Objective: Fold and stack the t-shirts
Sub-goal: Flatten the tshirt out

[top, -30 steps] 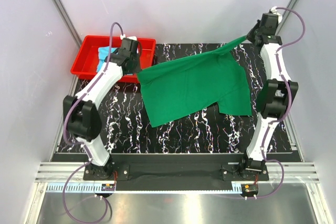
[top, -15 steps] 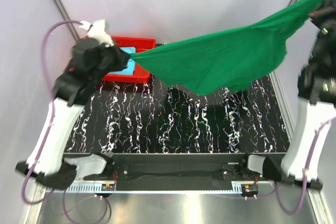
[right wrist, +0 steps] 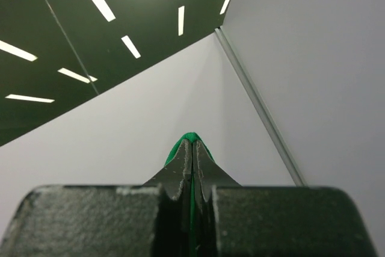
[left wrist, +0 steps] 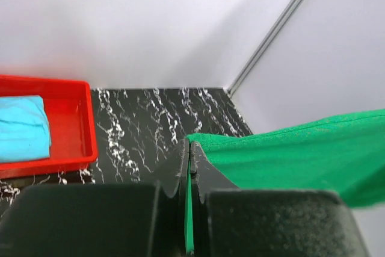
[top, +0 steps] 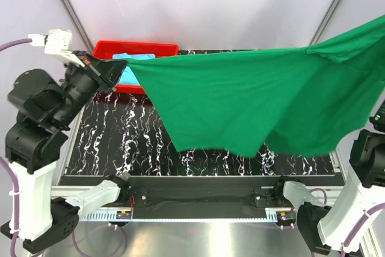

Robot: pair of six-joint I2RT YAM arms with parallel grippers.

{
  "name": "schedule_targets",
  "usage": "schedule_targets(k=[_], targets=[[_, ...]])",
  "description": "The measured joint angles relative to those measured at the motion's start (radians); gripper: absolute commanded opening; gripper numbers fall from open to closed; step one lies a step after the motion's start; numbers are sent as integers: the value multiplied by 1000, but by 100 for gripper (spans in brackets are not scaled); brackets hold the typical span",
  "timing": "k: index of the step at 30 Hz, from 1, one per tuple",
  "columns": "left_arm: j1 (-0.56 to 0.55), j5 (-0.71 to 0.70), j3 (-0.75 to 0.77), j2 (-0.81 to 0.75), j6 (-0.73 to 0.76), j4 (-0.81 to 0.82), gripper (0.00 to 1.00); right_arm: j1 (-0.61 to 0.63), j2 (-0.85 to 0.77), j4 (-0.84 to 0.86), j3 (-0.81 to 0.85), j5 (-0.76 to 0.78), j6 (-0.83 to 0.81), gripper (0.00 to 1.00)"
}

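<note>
I hold the green t-shirt [top: 240, 106] stretched in the air above the counter [top: 138, 142]. My left hand [left wrist: 189, 156] and right hand [right wrist: 192, 157] are each pinched tight on its edge. The cloth sags, so I judge it light and limp, and corner grips suit it best. The cyan t-shirt [left wrist: 21, 127] lies in the red tray [left wrist: 87, 130].

Above the table [top: 138, 142], spanning left to right: stretched t-shirt [top: 240, 100]. Pinched at its left corner in the left gripper [top: 114, 70], at its right corner in the right gripper [right wrist: 192, 145], high at far right. At the table's far left corner: tray [top: 144, 46]. Inside the tray: bundled t-shirt [left wrist: 21, 127].
</note>
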Motion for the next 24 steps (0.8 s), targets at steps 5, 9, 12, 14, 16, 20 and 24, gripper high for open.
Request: schedule_targets(k=[5,9,12,14,16,20,24], targets=[[0,0,-117,17,-3,9,0,0,3,43,-148,4,-26,0],[-2,-43,-226,100,-1,-3,0,0,71,91,-300,3,-37,0],[0,-94,-297,208,8,13,0,0,180,144,-394,1,-50,0],[2,-125,-341,306,19,36,0,0,269,161,-446,1,-57,0],[5,-147,-360,426,38,44,0,0,389,186,-491,-4,-70,0],[8,-192,-358,669,69,87,0,0,636,218,-539,-47,-88,0],[11,-255,-343,848,85,85,0,0,819,221,-541,-113,-92,0]])
